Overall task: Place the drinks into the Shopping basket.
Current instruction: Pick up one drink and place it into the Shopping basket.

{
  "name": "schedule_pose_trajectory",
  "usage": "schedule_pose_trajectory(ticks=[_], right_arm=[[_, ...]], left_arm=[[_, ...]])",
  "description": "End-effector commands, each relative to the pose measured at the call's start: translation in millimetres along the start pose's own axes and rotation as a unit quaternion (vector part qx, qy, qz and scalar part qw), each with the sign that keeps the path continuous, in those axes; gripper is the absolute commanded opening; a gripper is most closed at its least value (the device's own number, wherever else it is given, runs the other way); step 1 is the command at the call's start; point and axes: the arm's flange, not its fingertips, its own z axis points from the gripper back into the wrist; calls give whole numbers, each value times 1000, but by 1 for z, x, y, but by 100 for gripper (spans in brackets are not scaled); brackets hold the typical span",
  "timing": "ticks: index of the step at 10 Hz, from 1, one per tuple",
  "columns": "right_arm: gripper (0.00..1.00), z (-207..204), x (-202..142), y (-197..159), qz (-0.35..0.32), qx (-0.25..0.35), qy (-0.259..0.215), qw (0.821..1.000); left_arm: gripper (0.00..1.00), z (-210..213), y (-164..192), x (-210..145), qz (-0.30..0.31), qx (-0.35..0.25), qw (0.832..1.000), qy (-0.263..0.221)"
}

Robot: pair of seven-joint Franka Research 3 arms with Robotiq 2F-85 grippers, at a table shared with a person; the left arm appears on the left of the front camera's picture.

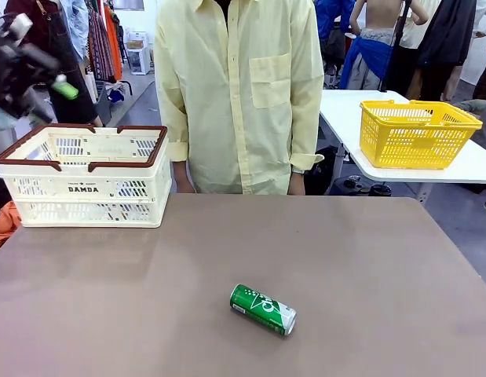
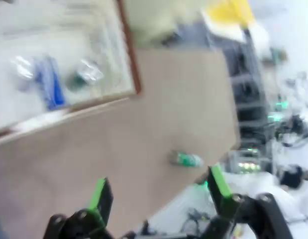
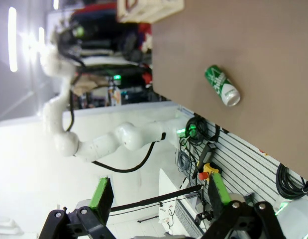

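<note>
One green can (image 1: 263, 309) lies on its side on the brown table, near the front middle. It also shows as the green can (image 2: 187, 159) and the green can (image 3: 222, 85) in the wrist views. The Shopping basket (image 1: 85, 177) stands at the table's far left. Inside the Shopping basket (image 2: 126, 55), in the blurred left wrist view, lie a blue can (image 2: 50, 88) and a green can (image 2: 84, 75). My left gripper (image 1: 50, 78) hangs blurred high above the basket's left side; the left gripper (image 2: 158, 191) is open and empty. My right gripper (image 3: 158, 191) is open, far from the can.
A person in a pale yellow shirt (image 1: 239, 94) stands at the far edge of the table, hands behind it. A yellow mesh basket (image 1: 415, 133) sits on a white table (image 1: 462, 169) at the back right. The brown tabletop (image 1: 368, 259) is bare around the lying can.
</note>
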Motion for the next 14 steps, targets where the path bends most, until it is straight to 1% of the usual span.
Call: schedule_pose_trajectory(ticks=[1,2,4,5,6,7,14], right_arm=[[100,2,-2,0,10,-7,5,1000],[100,2,-2,0,10,-7,5,1000],[100,2,-2,0,10,-7,5,1000],[100,2,-2,0,10,-7,5,1000],[100,2,-2,0,10,-7,5,1000],[100,2,-2,0,10,-7,5,1000],[100,2,-2,0,10,-7,5,1000]], left_arm=[[100,-3,68,-64,34,-145,987,66],[100,-7,88,-92,48,-199,977,60],[100,-12,105,-121,52,-245,967,37],[100,-13,105,-119,43,-240,969,45],[100,-17,100,-116,30,-195,979,58],[100,-16,117,-134,55,-244,967,50],[100,-16,117,-134,55,-244,967,50]])
